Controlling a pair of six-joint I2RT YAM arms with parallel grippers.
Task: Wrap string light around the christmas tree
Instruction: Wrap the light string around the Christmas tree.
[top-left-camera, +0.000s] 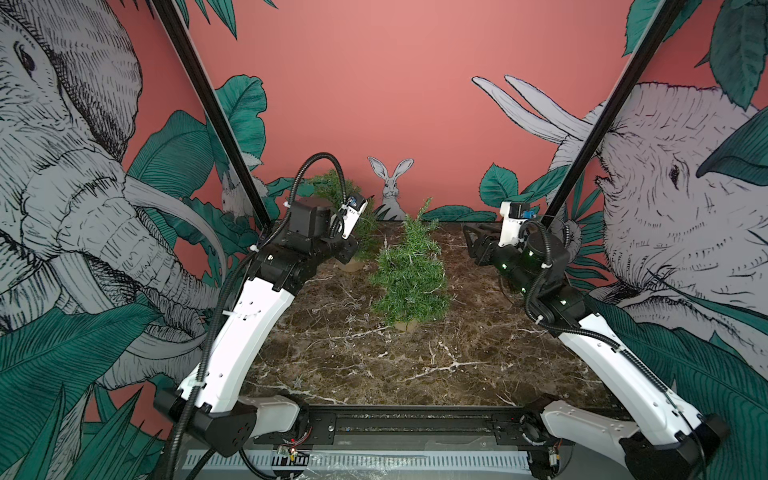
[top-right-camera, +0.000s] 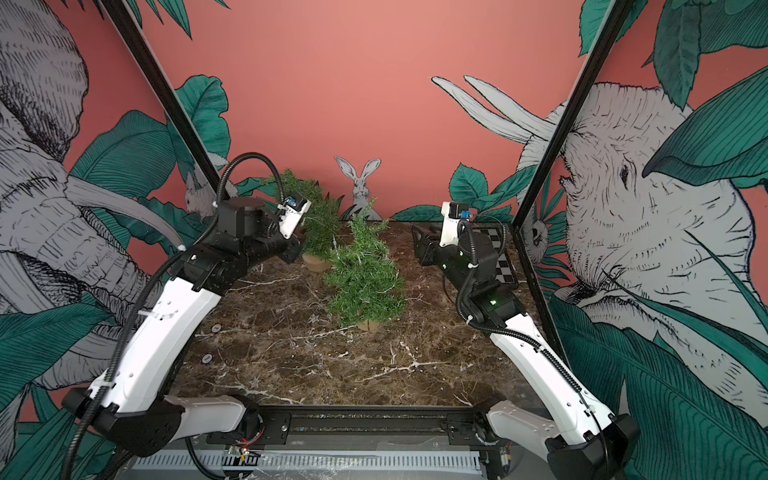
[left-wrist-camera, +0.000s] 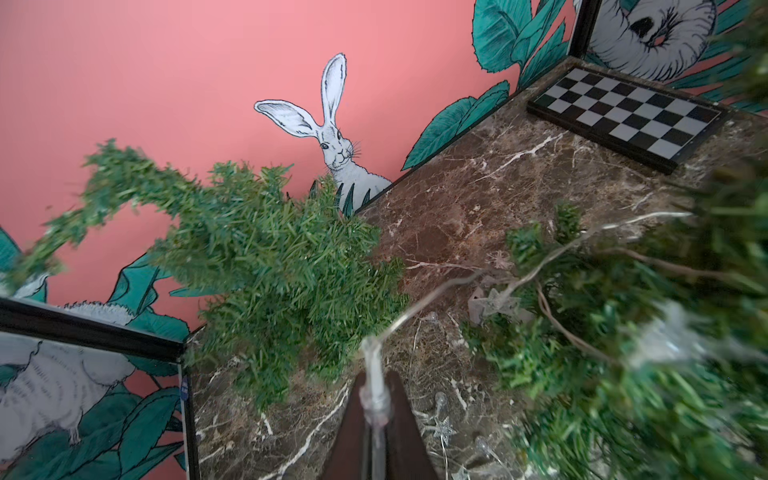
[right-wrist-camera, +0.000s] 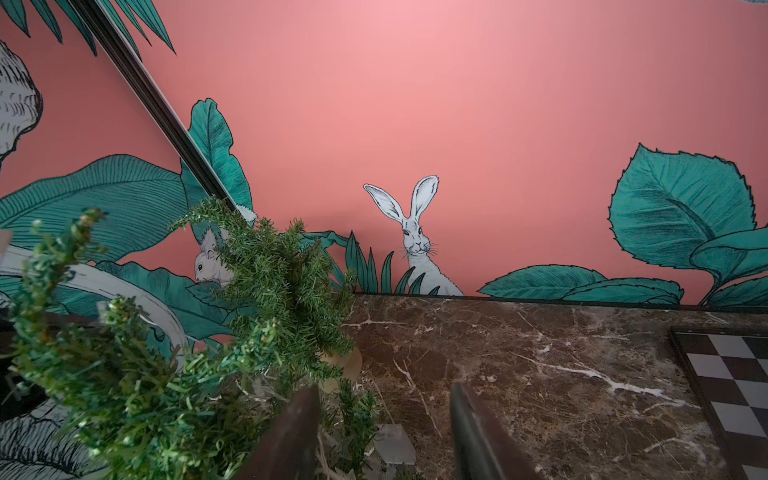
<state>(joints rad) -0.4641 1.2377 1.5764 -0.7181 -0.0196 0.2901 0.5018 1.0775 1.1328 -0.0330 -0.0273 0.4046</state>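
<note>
Left wrist: two christmas trees (left-wrist-camera: 270, 257) (left-wrist-camera: 615, 353), one string light (left-wrist-camera: 375, 400).

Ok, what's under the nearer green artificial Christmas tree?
A round tan base on the brown marble table shows; the tree's branches cover most of it and any trunk.

We log this as a robot lab test cell. Printed backdrop panels (top-left-camera: 374, 83) show elephants, leaves and a rabbit (top-left-camera: 390, 187), and black frame posts (top-left-camera: 209, 108) hold them. On the marble-pattern tabletop (top-left-camera: 353, 353) the left arm (top-left-camera: 245, 332) and right arm (top-left-camera: 623, 370) sit on a black rail (top-left-camera: 415, 428), with a slotted cable duct (top-left-camera: 374, 460) in front. A checkerboard (left-wrist-camera: 623, 112) lies in a far corner. A small christmas tree (top-left-camera: 409, 270) stands mid-table.
</note>
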